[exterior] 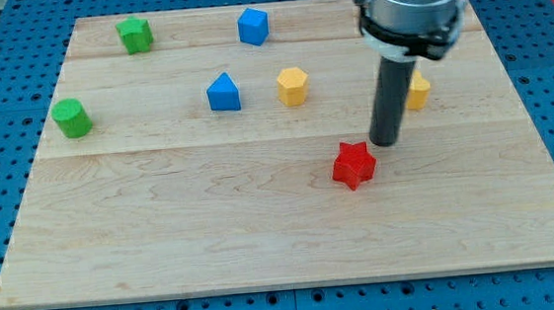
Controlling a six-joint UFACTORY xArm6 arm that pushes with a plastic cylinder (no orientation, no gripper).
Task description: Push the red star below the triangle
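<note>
On your wooden board (164, 233), the red star (354, 164) sits well to the view's right of and lower than the blue triangle (223, 93). My tip (385, 143), a bare rod holding nothing, stands just upper-right of the star, so you push leftward.

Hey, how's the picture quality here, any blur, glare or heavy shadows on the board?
Camera view: even, soft light, no strong glare on the wooden board; blocks like the red star look sharp, casting only faint shadows; my tip is crisp, but the arm's metal collar is cut off at the view's top.
</note>
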